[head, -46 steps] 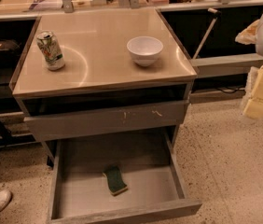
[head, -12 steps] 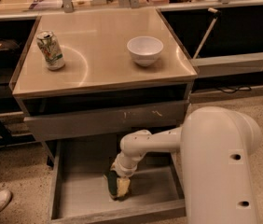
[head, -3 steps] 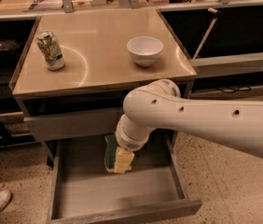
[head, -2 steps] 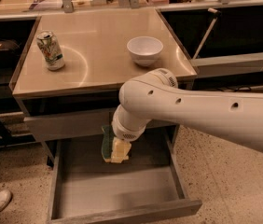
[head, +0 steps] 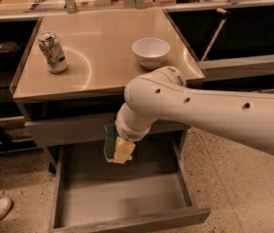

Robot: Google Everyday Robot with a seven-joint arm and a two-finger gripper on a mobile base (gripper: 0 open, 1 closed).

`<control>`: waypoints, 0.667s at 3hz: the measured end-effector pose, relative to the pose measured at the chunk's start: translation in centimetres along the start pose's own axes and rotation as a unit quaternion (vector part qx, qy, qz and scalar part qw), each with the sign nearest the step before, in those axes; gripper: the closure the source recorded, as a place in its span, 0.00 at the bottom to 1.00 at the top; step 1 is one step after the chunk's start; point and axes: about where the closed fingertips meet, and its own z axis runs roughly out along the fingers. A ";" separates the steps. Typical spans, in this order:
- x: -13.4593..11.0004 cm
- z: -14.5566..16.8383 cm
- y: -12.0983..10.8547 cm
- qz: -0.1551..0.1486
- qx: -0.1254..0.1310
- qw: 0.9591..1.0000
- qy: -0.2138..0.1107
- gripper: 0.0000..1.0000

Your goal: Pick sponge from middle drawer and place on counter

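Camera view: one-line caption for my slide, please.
Gripper holds the sponge above the open middle drawer, below the counter with can and bowl.

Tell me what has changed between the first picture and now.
The arm came in from the right; its gripper took hold of the sponge and lifted it off the middle drawer floor. It now hangs above the open drawer, below the counter edge. The soda can and white bowl stayed put on the counter; the drawer stayed open.
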 end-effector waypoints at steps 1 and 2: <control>-1.5 -1.5 -3.1 -0.006 0.018 1.000 0.000 1.00; -3.0 -3.3 -6.1 -0.015 0.030 0.999 0.006 1.00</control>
